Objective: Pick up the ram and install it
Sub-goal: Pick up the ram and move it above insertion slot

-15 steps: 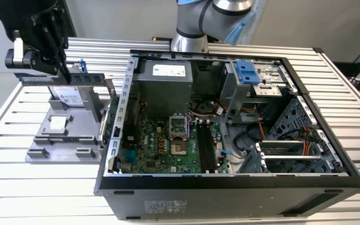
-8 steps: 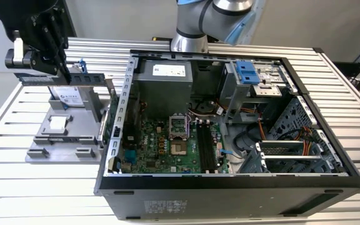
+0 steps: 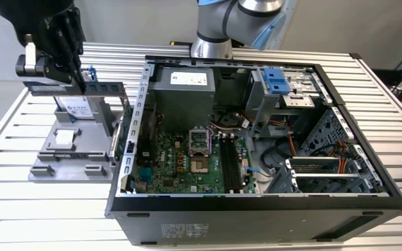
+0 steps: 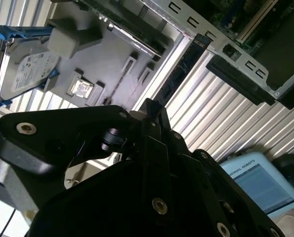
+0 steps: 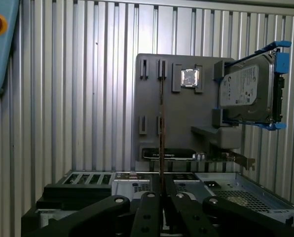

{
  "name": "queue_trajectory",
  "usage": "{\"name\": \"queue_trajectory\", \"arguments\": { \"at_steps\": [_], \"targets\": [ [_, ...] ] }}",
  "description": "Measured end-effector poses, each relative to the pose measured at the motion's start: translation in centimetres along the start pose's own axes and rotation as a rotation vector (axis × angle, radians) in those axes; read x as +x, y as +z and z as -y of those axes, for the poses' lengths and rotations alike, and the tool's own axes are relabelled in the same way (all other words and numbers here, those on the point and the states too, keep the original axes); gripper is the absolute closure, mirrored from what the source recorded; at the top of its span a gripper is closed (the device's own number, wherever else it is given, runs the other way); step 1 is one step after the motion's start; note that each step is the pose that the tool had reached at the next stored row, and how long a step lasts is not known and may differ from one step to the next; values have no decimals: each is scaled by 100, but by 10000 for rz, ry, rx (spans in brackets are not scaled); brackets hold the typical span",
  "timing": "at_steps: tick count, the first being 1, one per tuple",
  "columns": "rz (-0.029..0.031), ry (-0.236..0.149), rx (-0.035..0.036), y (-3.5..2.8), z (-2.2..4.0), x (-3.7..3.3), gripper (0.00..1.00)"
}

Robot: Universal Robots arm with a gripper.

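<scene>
The ram (image 3: 105, 88) is a thin dark stick held level over the grey parts holder (image 3: 61, 157), on the exterior view's left of the open computer case (image 3: 145, 104). My black gripper (image 3: 67, 83) is shut on the middle of it. In the first wrist view the ram (image 5: 161, 133) shows edge-on, running out from between the fingertips of the gripper (image 5: 161, 186) across the holder's slots. The second wrist view has the ram (image 4: 179, 71) as a dark strip reaching out past the gripper (image 4: 149, 107). The long black motherboard slots (image 3: 230, 163) lie inside the case.
A silver hard drive (image 3: 75, 107) in a blue frame stands on the holder, and a small square chip (image 3: 65, 137) lies beside it. The arm's base (image 3: 211, 42) stands behind the case. A pale blue pendant (image 4: 265, 182) lies on the slatted table (image 3: 33, 209).
</scene>
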State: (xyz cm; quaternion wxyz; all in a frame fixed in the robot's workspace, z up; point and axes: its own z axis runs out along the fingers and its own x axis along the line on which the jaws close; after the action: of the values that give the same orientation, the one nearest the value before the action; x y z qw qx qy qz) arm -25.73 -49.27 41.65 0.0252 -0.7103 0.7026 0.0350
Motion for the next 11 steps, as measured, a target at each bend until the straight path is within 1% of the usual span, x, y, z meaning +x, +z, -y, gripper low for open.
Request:
{"name": "queue_trajectory", "arguments": {
  "at_steps": [4,11],
  "targets": [
    [0,1,-1,-1,73,1,100],
    [-1,1,-1,-2,152,2,100]
  ]
}}
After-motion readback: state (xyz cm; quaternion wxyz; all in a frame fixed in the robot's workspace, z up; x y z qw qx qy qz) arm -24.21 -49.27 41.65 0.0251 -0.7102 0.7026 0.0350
